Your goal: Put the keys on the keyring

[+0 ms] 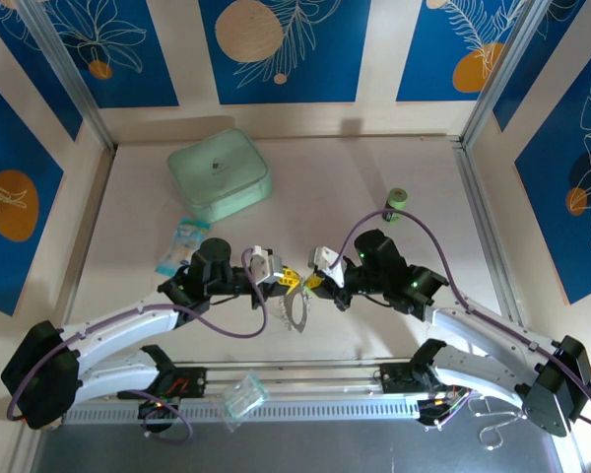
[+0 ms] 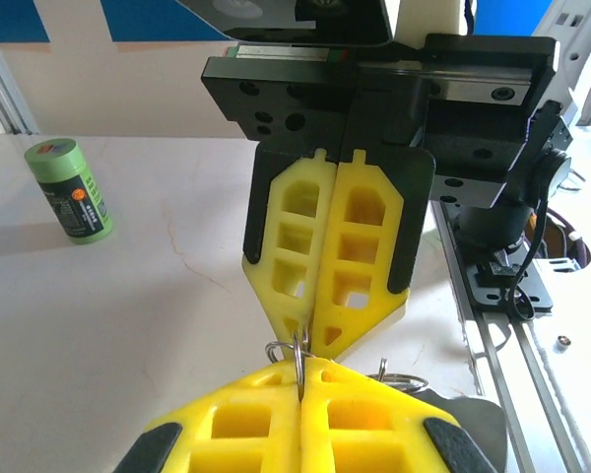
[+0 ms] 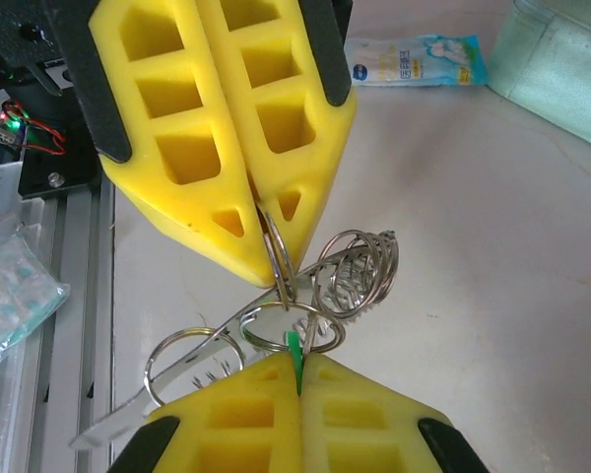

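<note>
Top external: left tool and right tool meet tip to tip over the mid worktop, both closed. The keyring hangs just below the two tips, a silvery loop. Mint box sits at far left, green can at far right, blue-white packet beside the left arm, clear bag at the near rail.

Left wrist: left tool has its yellow fingers pressed together on a thin wire ring of the keyring. Right tool points down at it from above, also closed, tips nearly touching. The green can stands upright, well apart on the left.

Right wrist: right tool is closed on the green key – only a green sliver shows between the pads. Left tool is clamped on a wire ring of the keyring, whose coil and loops hang between the two tools. The flat silver plate of the keyring slants to lower left. The packet lies on the worktop beyond.
</note>
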Controlling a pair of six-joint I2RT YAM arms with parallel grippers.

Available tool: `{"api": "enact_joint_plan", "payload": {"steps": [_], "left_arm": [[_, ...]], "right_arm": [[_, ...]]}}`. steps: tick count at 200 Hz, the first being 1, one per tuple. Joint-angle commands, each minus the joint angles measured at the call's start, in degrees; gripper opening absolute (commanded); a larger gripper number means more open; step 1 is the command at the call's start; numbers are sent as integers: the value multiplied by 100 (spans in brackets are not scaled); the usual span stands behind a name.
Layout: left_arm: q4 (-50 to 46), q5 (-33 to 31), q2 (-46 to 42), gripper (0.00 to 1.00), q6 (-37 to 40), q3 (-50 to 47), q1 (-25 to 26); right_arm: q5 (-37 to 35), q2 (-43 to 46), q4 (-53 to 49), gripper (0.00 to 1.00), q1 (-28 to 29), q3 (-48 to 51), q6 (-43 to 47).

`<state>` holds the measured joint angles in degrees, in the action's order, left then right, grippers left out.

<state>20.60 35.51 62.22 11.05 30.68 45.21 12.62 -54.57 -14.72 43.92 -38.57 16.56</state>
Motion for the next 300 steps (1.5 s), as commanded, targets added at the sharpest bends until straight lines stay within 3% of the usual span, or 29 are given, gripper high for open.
{"api": "enact_joint_plan", "payload": {"steps": [1,11,40,88,130,157,173,180,191,204,246,284,300], "left_arm": [[436,256,-60,0,210,147,35],[453,252,-54,0,241,128,38],[489,316,-3,0,262,116,34],[575,479,36,0,225,109,35],[688,653,79,0,179,88,35],[708,720,85,0,173,92,36],[701,692,118,0,147,105,37],[656,642,137,0,137,118,34],[470,464,150,15,192,157,34],[12,170,136,17,442,265,40],[-1313,-285,237,12,1237,720,123],[-1702,-91,335,0,1555,921,232],[-1706,-53,320,0,1563,921,245]], "right_arm": [[44,279,-73,19,-12,9,-11],[80,455,84,25,-75,80,-41],[190,766,636,30,-156,292,-82],[564,573,1258,31,-129,467,-90],[707,307,1427,24,-90,430,-109],[804,279,1422,11,-90,408,-75],[947,287,1273,0,-85,343,39],[993,297,1180,0,-77,307,108],[948,314,936,0,-77,223,261],[733,273,426,0,-51,-21,519],[118,-151,-1130,0,165,-887,1240],[9,-581,-1531,0,413,-1538,1341],[-54,-623,-1363,0,391,-1581,1147]]}}
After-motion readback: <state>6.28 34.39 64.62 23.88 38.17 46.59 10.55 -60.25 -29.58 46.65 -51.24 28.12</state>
